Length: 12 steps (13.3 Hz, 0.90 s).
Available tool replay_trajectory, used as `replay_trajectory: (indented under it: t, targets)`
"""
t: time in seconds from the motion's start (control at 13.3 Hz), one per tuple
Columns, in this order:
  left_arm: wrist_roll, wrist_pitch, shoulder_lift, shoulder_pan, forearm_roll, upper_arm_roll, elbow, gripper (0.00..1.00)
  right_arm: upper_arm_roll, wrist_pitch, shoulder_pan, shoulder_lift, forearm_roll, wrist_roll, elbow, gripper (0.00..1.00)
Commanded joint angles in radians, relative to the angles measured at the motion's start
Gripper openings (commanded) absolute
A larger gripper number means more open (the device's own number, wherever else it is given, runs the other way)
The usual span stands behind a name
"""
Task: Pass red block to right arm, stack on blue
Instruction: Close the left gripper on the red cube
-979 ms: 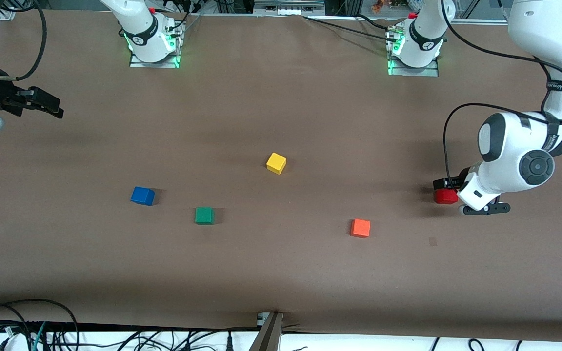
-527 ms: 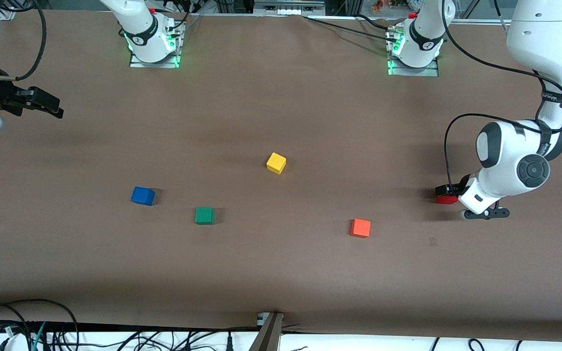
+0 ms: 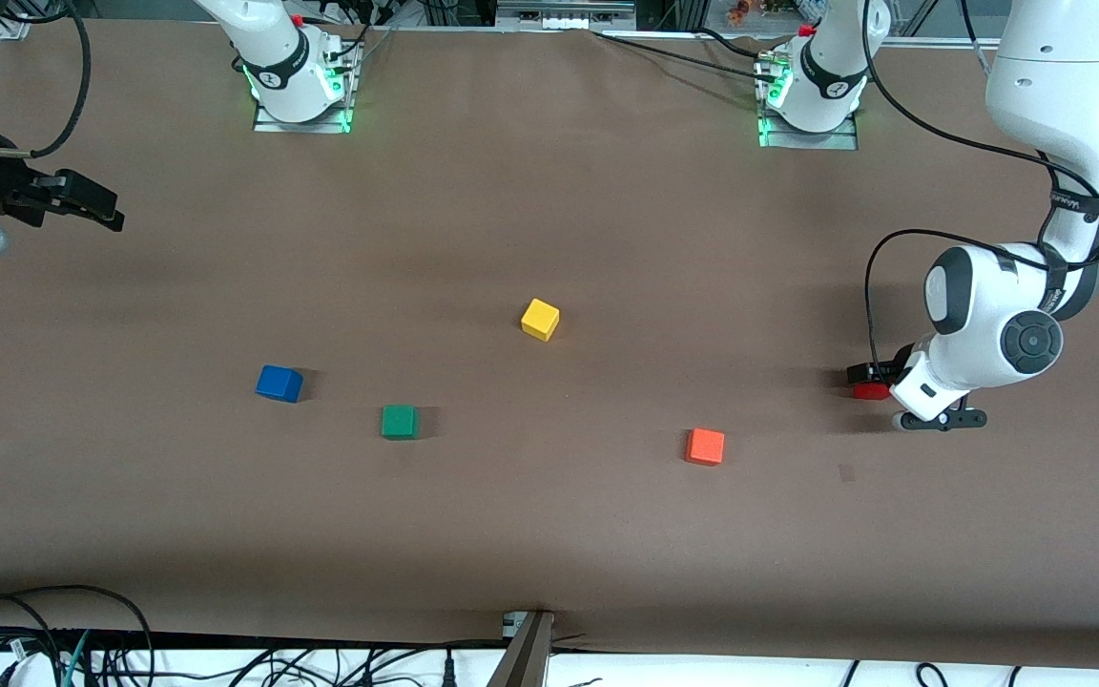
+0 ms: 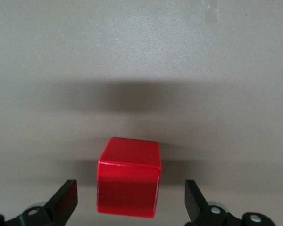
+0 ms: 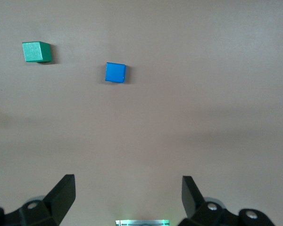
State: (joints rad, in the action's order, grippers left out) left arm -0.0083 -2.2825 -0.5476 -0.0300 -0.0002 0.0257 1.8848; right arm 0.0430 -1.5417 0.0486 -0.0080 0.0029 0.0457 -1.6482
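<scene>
the left gripper is low over the table at the left arm's end, its fingers spread wide on either side of the red block, clear gaps showing between each fingertip and the block's faces, so nothing is pinched. the red block sits flat on the table, mostly covered by the arm in the front view, where only a sliver of red shows beside the wrist. the right gripper waits up in the air over the right arm's end of the table, its fingers also spread apart and holding nothing. the blue cube rests on the table toward the right arm's end, with the green cube just nearer the front camera. the yellow cube lies near the middle, and the orange cube sits between the green cube and the red block
</scene>
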Motion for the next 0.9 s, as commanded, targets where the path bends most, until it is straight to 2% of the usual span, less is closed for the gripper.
replay_trajectory:
  t: [0.0, 0.3, 0.53, 0.68, 0.83]
  targets:
    - [0.069, -0.015, -0.012, -0.011, 0.014, -0.003, -0.003, 0.75, -0.017, 0.023, 0.002, -0.006, 0.014, -0.006, 0.004, 1.00]
    - [0.093, 0.006, -0.011, -0.016, 0.015, -0.003, -0.012, 0.01, -0.014, 0.025, 0.002, -0.006, 0.014, -0.004, 0.004, 1.00]
    - [0.258, 0.029, 0.031, -0.036, 0.006, -0.009, -0.038, 0.00, -0.014, 0.026, 0.002, -0.006, 0.014, -0.004, 0.004, 1.00]
    - [0.385, 0.110, 0.052, -0.033, 0.002, -0.018, -0.100, 0.00, -0.015, 0.044, 0.002, -0.006, 0.014, 0.008, 0.004, 1.00]
    - [0.427, 0.239, 0.081, -0.034, 0.005, -0.039, -0.192, 0.00, -0.014, 0.067, 0.001, -0.006, 0.012, -0.006, 0.010, 1.00]
